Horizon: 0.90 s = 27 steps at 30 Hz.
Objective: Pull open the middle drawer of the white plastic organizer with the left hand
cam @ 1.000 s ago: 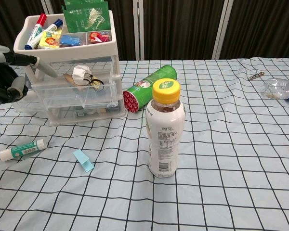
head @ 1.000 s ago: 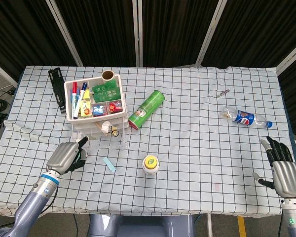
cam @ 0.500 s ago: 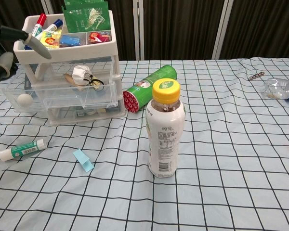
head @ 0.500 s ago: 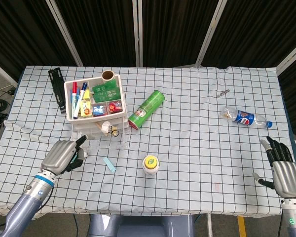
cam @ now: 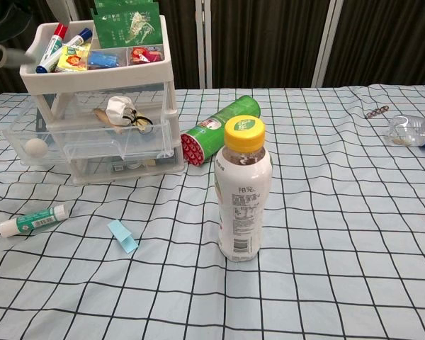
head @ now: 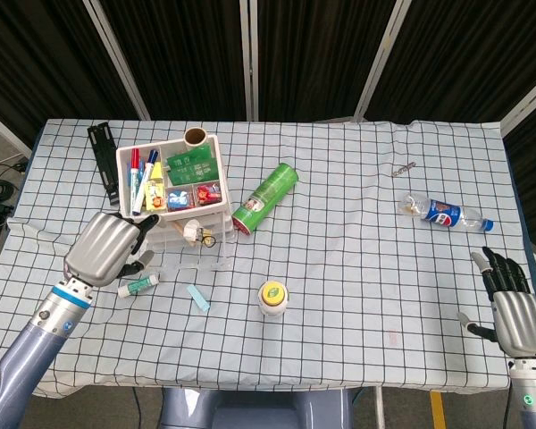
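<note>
Middle drawer (cam: 71, 145) of the white plastic organizer (head: 174, 192) juts toward me, looks pulled open. My left hand (head: 107, 248), just in front, grasps nothing, fingers loosely curled; right hand (head: 516, 313) idle, spread. Next: clear away.

light: bright, even | shadows: soft, faint | focus: sharp | backdrop: dark

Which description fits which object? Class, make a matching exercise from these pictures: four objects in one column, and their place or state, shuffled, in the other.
Objects:
1. middle drawer
2. green can
3. yellow-capped bottle
4. glue stick

Descriptions:
A. standing upright near the table's front
B. lying on its side right of the organizer
C. pulled out, sticking past the frame
D. lying on the cloth in front of the organizer

Pairs: 1-C, 2-B, 3-A, 4-D
</note>
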Available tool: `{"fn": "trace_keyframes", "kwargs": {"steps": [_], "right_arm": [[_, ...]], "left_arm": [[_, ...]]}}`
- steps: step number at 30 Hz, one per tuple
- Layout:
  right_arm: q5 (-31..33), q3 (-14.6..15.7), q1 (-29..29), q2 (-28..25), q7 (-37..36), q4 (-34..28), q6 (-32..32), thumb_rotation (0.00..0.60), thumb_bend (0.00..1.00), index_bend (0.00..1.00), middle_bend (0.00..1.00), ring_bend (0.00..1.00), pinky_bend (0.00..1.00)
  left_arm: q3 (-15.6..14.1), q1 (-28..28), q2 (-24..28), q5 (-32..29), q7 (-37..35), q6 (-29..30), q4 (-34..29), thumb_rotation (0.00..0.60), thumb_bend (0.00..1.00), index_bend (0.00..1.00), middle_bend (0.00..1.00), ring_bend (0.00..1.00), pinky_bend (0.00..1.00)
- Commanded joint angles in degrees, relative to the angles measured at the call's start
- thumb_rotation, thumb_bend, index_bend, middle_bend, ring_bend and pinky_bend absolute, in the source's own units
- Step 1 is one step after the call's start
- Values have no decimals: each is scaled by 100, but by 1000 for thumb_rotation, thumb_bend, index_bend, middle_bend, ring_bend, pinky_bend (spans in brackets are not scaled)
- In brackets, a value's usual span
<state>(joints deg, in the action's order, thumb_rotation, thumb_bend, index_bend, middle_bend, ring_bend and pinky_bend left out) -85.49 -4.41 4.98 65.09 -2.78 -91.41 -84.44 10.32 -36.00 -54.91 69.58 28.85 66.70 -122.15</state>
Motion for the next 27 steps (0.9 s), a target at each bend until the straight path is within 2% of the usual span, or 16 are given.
{"fn": "trace_keyframes", "kwargs": {"steps": [1, 5, 10, 14, 18, 27], "right_arm": [[-6, 3, -2, -8, -16, -1, -1, 600, 83, 0, 0, 0, 0], [-23, 7, -6, -18, -36, -11, -15, 600, 83, 0, 0, 0, 0], [-1, 0, -4, -14, -43, -1, -3, 600, 83, 0, 0, 0, 0], [15, -10, 0, -12, -54, 8, 3, 600, 82, 0, 0, 0, 0], [52, -28, 4, -28, -113, 20, 22, 600, 82, 0, 0, 0, 0], [58, -42, 0, -63, -231, 30, 16, 600, 82, 0, 0, 0, 0]], "left_arm": [[78, -308, -17, -62, 652, -186, 196, 600, 0, 297, 638, 626, 574], [103, -471, -126, -228, 832, -323, 368, 600, 0, 279, 599, 590, 549], [142, -661, -332, -306, 961, -432, 639, 600, 0, 399, 610, 590, 556], [161, -954, -563, -364, 1171, -688, 988, 600, 0, 508, 654, 596, 574], [127, -1112, -764, -213, 1252, -766, 1212, 600, 0, 567, 721, 643, 613], [-11, -1300, -963, -48, 1447, -909, 1537, 600, 0, 627, 792, 701, 661]]}}
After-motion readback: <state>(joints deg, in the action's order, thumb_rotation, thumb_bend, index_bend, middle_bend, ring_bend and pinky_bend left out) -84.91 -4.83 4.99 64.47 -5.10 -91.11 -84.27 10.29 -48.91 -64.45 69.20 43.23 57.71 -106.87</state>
